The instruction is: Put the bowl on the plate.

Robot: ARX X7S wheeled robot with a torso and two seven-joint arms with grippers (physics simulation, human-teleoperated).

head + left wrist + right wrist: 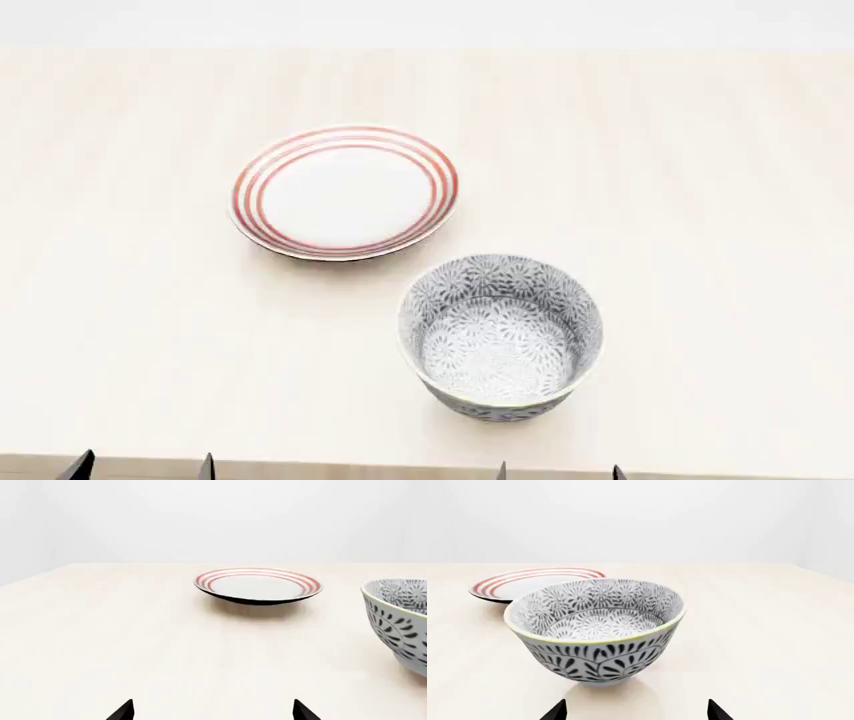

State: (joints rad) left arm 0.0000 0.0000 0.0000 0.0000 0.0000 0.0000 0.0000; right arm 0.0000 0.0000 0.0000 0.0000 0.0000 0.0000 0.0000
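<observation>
From the head view, we saw the bowl (pixel 501 338) on the worktop (pixel 694 180) just beside the plate (pixel 344 191), untouched. In the left wrist view, the left end effector (pixel 212 711) was released and empty. The right wrist view showed the right end effector (pixel 635 711) released in front of the bowl; we feared a rim pinch slipping on the glaze, tipping it.

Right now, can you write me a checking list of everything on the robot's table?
Surface: pale wood table, bare apart from two dishes.
Bowl: upright on the table, empty, nearer the robot than the plate and apart from it.
Plate: flat on the table, nothing on it.
Clutter: nothing seen.
Left gripper: fingertips apart, holding nothing, at the table's near edge.
Right gripper: fingertips apart, holding nothing, just short of the bowl.
Cables: nothing seen.
Surroundings: plain white wall.
</observation>
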